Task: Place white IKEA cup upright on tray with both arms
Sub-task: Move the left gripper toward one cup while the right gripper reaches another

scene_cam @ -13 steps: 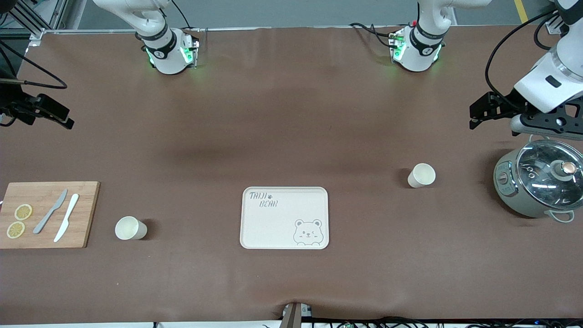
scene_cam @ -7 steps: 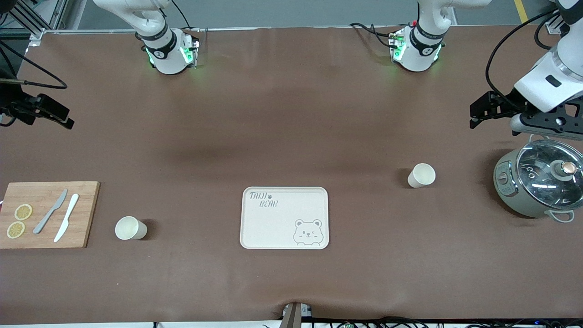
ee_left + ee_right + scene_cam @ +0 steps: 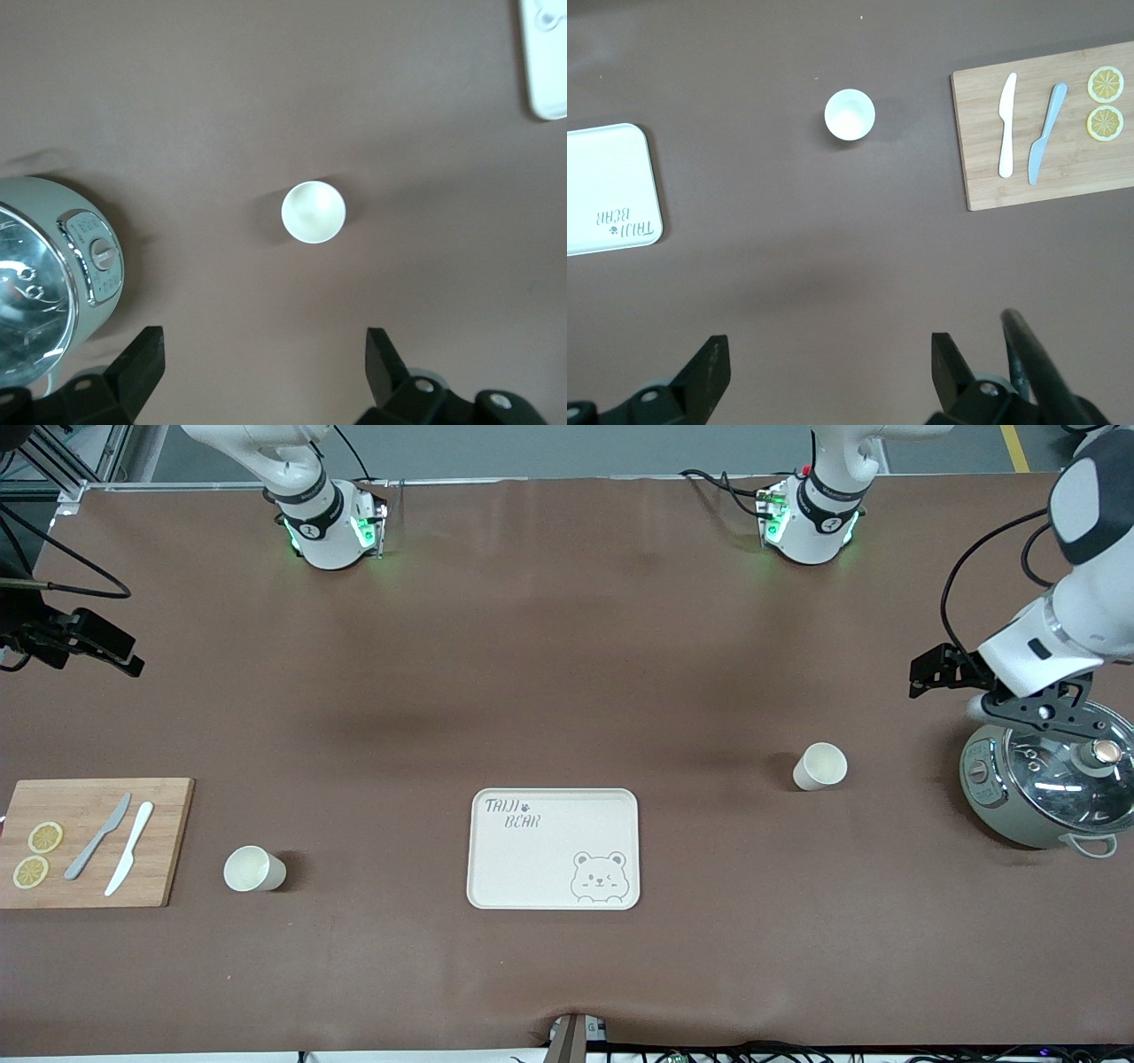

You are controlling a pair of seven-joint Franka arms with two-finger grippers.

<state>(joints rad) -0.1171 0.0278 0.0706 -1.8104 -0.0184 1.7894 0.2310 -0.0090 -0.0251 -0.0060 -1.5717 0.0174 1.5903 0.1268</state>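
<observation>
A white cup (image 3: 819, 766) stands upright on the brown table toward the left arm's end; it also shows in the left wrist view (image 3: 313, 211). A second white cup (image 3: 254, 868) stands upright toward the right arm's end and shows in the right wrist view (image 3: 850, 114). The cream bear tray (image 3: 549, 859) lies between them and holds nothing. My left gripper (image 3: 926, 675) hangs open and empty above the table beside the cooker, apart from the first cup. My right gripper (image 3: 111, 651) hangs open and empty high over the right arm's end of the table.
A grey-green cooker (image 3: 1045, 779) with a glass lid stands at the left arm's end, under the left wrist. A wooden cutting board (image 3: 168, 841) with two knives and two lemon slices lies at the right arm's end. Cables lie at the table's near edge.
The left arm has swung lower and its wrist now sits over the cooker's rim. The right arm, both cups and the tray have not moved.
</observation>
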